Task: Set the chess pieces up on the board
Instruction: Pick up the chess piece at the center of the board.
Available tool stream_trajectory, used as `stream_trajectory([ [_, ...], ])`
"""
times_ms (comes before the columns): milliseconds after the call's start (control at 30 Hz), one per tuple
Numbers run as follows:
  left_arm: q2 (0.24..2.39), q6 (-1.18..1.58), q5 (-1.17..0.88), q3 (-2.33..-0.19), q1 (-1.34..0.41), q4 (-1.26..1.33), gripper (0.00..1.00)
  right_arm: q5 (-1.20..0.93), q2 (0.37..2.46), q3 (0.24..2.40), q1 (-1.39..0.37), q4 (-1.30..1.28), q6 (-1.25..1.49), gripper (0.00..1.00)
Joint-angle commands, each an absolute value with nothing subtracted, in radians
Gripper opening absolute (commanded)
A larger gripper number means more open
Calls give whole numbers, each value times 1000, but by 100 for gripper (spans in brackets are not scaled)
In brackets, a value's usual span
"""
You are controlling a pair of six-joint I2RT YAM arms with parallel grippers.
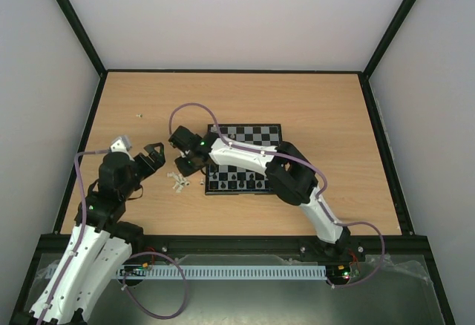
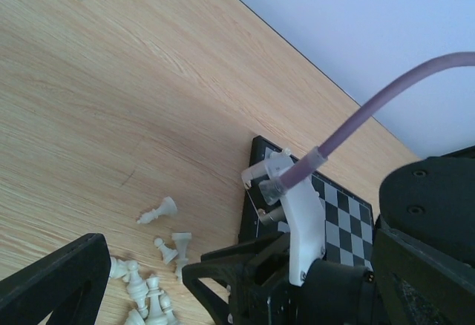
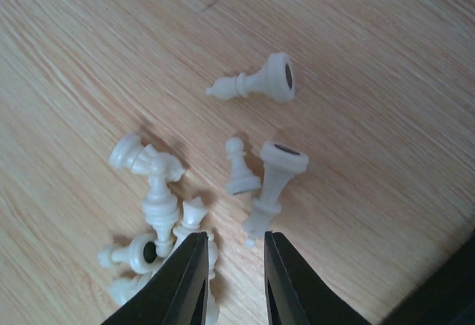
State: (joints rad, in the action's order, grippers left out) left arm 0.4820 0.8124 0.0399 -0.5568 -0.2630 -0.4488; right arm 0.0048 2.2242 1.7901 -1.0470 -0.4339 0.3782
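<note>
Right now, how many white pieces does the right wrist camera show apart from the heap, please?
3: a bishop-like piece lying at the top, a small pawn mid-frame, a taller piece beside it. Others may be hidden.

Bright even light, soft short shadows, overhead view sharp, wrist views slightly soft up close

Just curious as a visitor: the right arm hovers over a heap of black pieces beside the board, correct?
No: the pieces under the right gripper are cream-white, not black, as the right wrist view shows. They do lie in a heap beside the board.
</note>
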Motion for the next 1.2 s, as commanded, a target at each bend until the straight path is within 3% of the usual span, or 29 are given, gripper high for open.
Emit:
stream_trajectory([
  [0, 477, 798, 31, -584, -258, -475, 100, 26, 2265, 1857, -1053, -502, 376, 22],
  [533, 480, 787, 35, -583, -257, -469, 99, 2, 2393, 2037, -1055, -568, 344, 23],
  [1167, 477, 787, 30, -582, -256, -472, 99, 44, 2458, 2087, -1055, -595, 334, 23],
])
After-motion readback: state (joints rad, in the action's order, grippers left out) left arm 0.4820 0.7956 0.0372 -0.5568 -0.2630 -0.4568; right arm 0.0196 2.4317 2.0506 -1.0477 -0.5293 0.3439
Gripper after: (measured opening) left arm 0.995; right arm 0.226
